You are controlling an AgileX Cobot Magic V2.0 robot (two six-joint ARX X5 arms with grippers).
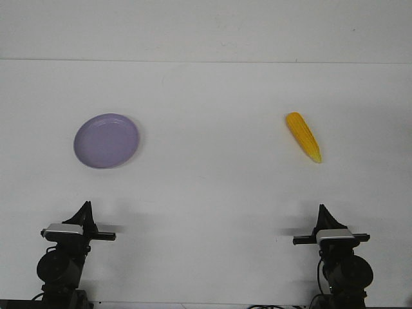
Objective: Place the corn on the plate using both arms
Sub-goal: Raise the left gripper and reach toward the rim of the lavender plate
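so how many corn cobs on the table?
1. The corn lies on the table's right side, ahead of the right hand, apart from the plate. Nothing looks hidden.

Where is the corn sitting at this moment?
In the front view the corn lies bare on the white table, right side, ahead of the right pincer and far across from the plate.

White table [212, 193] – plain, matte (faint seam line across far edge) – fills view.

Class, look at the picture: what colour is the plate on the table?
The plate is plain lavender-purple, seen best in the front view.
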